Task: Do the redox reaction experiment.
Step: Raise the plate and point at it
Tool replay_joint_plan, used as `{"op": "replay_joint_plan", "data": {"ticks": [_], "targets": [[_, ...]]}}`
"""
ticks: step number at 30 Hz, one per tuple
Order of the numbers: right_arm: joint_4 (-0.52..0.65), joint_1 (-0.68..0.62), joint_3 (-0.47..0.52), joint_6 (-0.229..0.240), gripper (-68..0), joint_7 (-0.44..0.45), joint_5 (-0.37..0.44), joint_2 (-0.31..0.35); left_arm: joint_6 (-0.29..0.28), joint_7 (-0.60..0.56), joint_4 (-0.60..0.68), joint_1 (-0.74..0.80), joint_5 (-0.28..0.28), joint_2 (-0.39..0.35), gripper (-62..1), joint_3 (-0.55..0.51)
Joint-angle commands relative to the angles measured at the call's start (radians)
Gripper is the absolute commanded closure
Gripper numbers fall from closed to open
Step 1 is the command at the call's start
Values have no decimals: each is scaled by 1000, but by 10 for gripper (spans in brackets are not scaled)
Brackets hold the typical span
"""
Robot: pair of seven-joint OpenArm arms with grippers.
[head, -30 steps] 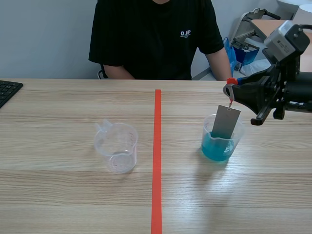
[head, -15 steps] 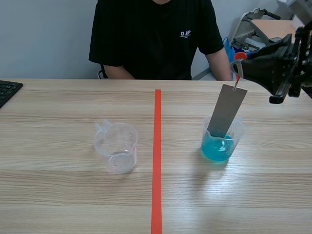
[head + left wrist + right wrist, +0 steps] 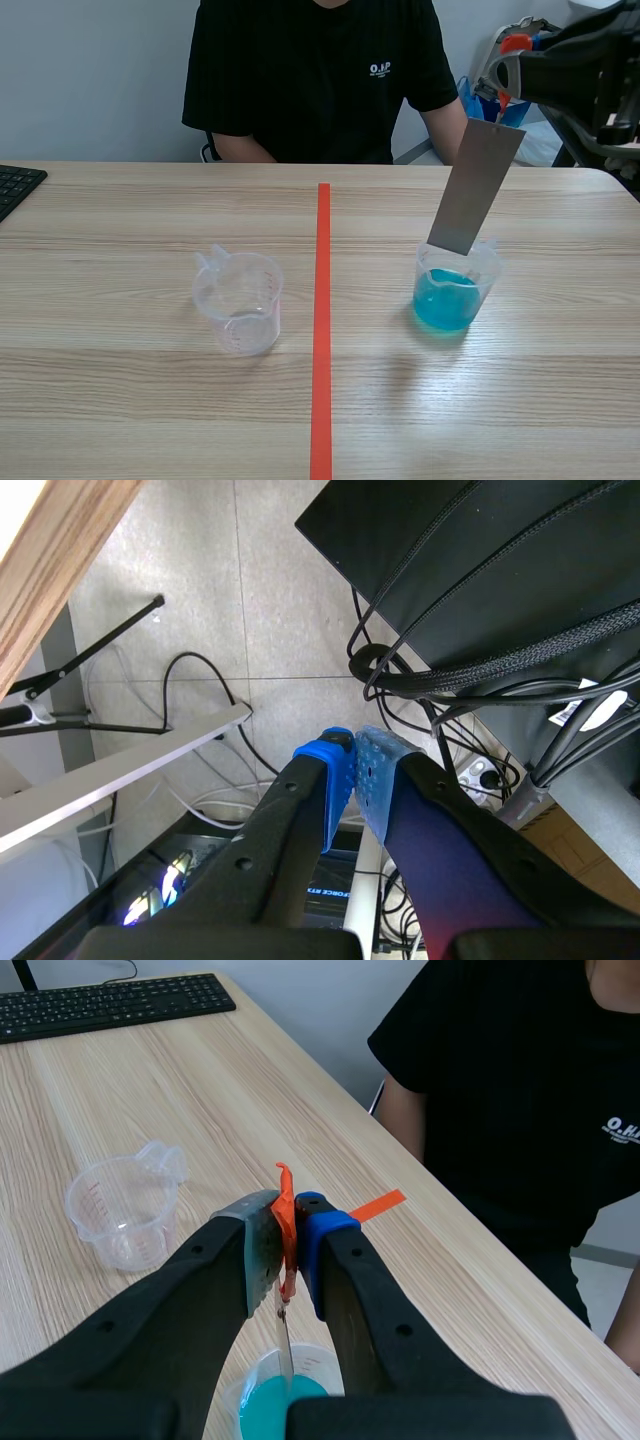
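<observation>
At the far left of the scene view a keyboard (image 3: 15, 188) is lying on the worktop (image 3: 150, 400). Left of centre, an empty beaker (image 3: 240, 300) is standing beside the red tape line (image 3: 322, 330). A person (image 3: 320, 80) is sitting across the worktop at upper centre.

Right of centre, the beaker of blue liquid (image 3: 452, 295) is standing upright. The grey metal strip (image 3: 477, 190) is hanging tilted over it, its lower edge at about rim level and above the liquid. At the upper right, the right arm (image 3: 590, 65) is holding the strip by an orange tag (image 3: 512, 45).

The step in hand is probably the strip's dip in the solution. These views are showing that it is coming out. The next move is calling for straight vertical travel, with the strip kept inside the rim so that the light beaker is not getting tipped.

The right wrist view is showing what the scene view is not: the right jaws are pinching the tag, with the strip edge-on below them. The left arm is appearing only in the left wrist view. There the left jaws are pressed together on nothing, pads (image 3: 345, 780) touching, over floor cables (image 3: 200, 690).
</observation>
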Motion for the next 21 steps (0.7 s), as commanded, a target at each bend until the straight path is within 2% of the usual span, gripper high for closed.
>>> {"op": "replay_joint_plan", "data": {"ticks": [1,12,21], "targets": [[23,16,27,6,-15,0,31,27,2,-6,13,14,-6,-9,-40,-8],[94,16,93,6,-15,-95,143,41,2,9,13,14,-8,-11,-40,-8],[98,15,102,6,-15,-113,148,40,2,11,13,14,-10,-12,-40,-9]]}}
